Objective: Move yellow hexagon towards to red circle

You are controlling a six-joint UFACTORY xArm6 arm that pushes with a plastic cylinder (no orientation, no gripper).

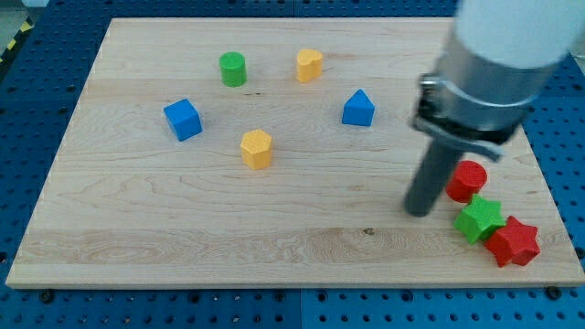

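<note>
Fingers are something I lack; my tip (pixel 419 212) is moving just left of the red circle (pixel 466 180) (the goal), well right of the yellow hexagon (pixel 257 148), so I'm needing to circle behind it.

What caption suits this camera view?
My tip is moving beside the red circle, far right of the yellow hexagon.

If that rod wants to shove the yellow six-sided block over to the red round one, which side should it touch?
Probably its left face, the side away from the red cylinder block. The yellow hexagonal block sits upright up-left of it, so pushing right and slightly down sends it there. My tip is now moving beside the red one, on the wrong side.
</note>
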